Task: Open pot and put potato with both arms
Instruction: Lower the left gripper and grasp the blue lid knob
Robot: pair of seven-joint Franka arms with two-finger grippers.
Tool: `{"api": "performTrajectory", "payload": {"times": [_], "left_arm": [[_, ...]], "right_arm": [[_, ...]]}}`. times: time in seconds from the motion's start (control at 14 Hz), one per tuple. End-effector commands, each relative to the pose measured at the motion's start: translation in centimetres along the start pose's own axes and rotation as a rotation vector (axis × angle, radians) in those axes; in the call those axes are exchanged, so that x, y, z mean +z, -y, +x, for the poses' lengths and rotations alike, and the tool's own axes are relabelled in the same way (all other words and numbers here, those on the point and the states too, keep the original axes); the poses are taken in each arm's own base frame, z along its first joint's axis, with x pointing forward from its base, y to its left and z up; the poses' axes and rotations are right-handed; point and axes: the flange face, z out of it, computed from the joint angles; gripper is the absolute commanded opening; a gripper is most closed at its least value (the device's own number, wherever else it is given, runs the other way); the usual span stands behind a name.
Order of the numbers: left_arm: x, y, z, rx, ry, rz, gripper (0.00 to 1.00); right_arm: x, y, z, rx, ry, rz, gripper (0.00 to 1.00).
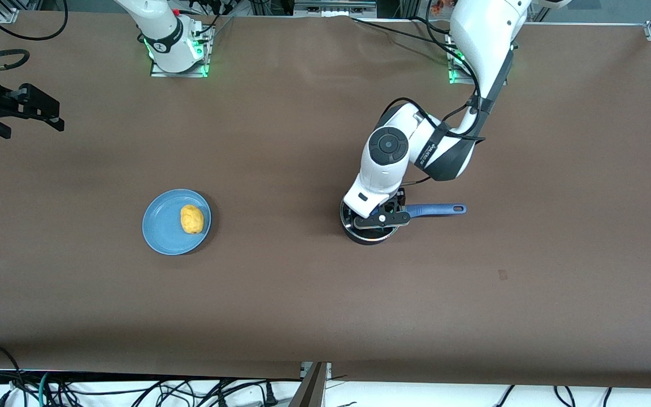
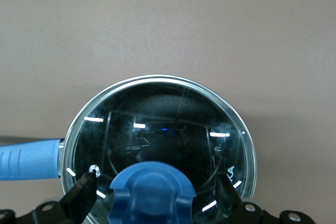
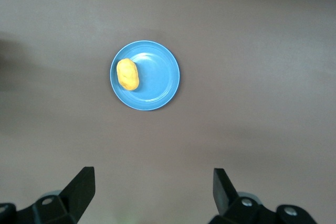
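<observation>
- The left arm (image 1: 393, 164) is built of glossy white rounded shells, with a round dark grey cap on one joint and a black band bearing small white lettering.
- A thin black cable runs along its upper link and loops by the black band.
- The left gripper (image 1: 381, 219) is black, with a flat bar body and small pale screw heads; in the left wrist view its fingers (image 2: 79, 198) are black wedge shapes on screwed mounts.
- The right arm (image 1: 164, 34) has a white base link ringed by a black band, with green light glowing at its mounting plate.
- The right gripper (image 3: 152, 192) has black, wedge-shaped fingers (image 3: 81, 187) and silver screws.
</observation>
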Motion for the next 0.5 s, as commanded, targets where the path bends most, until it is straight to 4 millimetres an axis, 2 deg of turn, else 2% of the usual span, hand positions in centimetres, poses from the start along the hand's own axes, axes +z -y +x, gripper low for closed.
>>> {"api": "performTrajectory", "payload": {"times": [0.0,0.29,0.43], "left_arm": [[-1.1,0.6,-1.2,0.021,0.008,0.027,0.89],[-1.5,0.5,-1.5,0.036,0.020,0.035,0.59],[-2.2,1.0,-1.2,0.070,0.018,0.033,0.52]], "right_arm": [[-0.6,0.1,0.0,-0.003,-0.011,-0.008,0.99],[0.0,-0.2,0.4,-0.015,-0.001,-0.010,1.00],[0.6,-0.8,0.8,-0.004,0.000,-0.007,0.99]]}}
